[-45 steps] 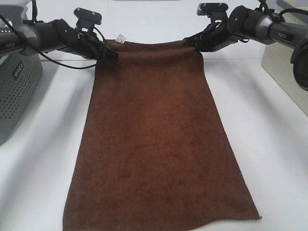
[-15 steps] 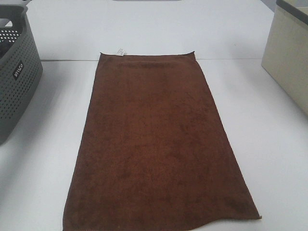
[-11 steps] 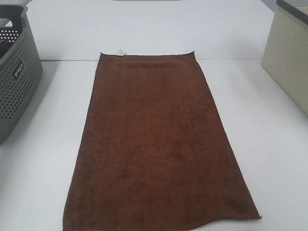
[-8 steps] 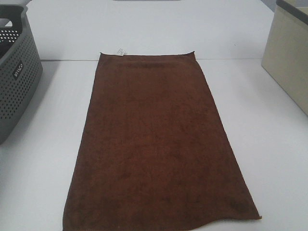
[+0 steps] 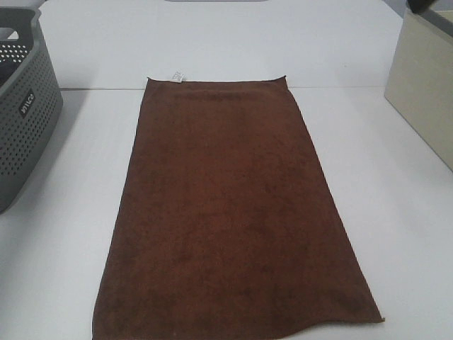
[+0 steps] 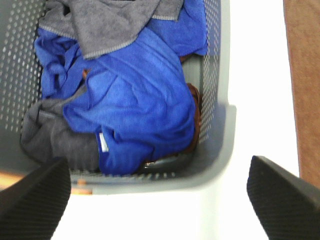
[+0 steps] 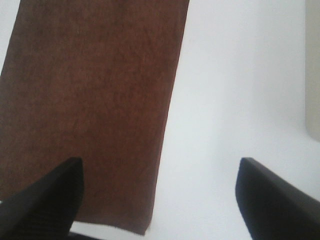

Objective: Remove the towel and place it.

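Observation:
The dark brown towel point(image 5: 233, 212) lies spread flat on the white table, its white tag point(image 5: 178, 76) at the far short edge. Neither gripper appears in the exterior high view. In the left wrist view my left gripper point(image 6: 160, 205) is open with nothing between its fingers point(image 6: 35, 200). It hangs over the rim of a grey basket point(image 6: 220, 145), and a strip of the towel point(image 6: 306, 90) runs along one side. My right gripper point(image 7: 160, 200) is open and empty above the towel point(image 7: 90, 100), near one long edge, with one of its fingers point(image 7: 275, 200) over bare table.
The grey perforated basket point(image 5: 21, 106) stands at the left and holds blue cloths point(image 6: 135, 100) and grey cloths point(image 6: 110, 25). A beige box point(image 5: 425, 85) stands at the right; its side point(image 7: 313, 65) shows in the right wrist view.
Three seconds ago both grippers were at the towel's far corners; they have let go and left the exterior view. Over the last second the towel lies still.

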Controlling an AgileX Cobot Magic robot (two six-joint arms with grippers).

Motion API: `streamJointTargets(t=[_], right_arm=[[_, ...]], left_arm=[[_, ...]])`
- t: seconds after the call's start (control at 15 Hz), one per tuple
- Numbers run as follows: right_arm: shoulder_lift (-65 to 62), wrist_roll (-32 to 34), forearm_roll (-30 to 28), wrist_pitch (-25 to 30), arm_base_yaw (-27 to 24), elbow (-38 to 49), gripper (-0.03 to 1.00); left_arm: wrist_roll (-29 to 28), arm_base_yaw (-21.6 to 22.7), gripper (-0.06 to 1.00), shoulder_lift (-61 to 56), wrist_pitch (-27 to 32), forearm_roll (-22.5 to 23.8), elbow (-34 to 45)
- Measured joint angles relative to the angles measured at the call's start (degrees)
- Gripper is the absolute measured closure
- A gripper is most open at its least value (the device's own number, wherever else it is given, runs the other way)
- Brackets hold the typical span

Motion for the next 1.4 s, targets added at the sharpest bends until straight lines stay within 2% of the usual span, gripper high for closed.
streamJointTargets(t=[0.2,0.4,0.6,0.8,0.93,1.07,1.27,1.4], right_arm=[[-14.6,0.3,0.0,-0.4,0.0,14.2,0.17],[-29.5,0.6,-0.1,-5.2,0.0,25.3,0.17],[-42.9,2.2,-1.9,-6.6,0.0,34.5,0.17],[-53.1,2.3,-7.4,-6.5,0.0,40.1,0.17],[-59.2,2.3,-9.7,-6.5,0.0,42.8,0.19],[-65.0,2.2,-9.7,-6.5,0.0,45.7,0.21],[-71.8,2.2,-9.7,-6.4,0.0,50.0,0.21],[-75.7,2.1,-10.0,-6.3,0.0,52.2,0.21]], left_arm=[[-1.8,0.0,0.07,-15.3,2.9,0.0,9.1],[-2.2,0.0,0.07,-28.9,8.9,0.0,13.3],[-2.2,-0.5,0.07,-41.3,9.9,0.5,17.8],[-2.2,-4.0,0.07,-46.6,9.5,1.0,23.0],[-2.2,-5.8,0.07,-48.4,9.4,4.5,26.4],[-3.6,-6.0,0.07,-52.0,9.3,6.8,28.4],[-4.1,-6.0,0.07,-60.0,9.6,7.3,30.4],[-4.1,-6.0,0.07,-67.4,13.1,7.2,30.7]])
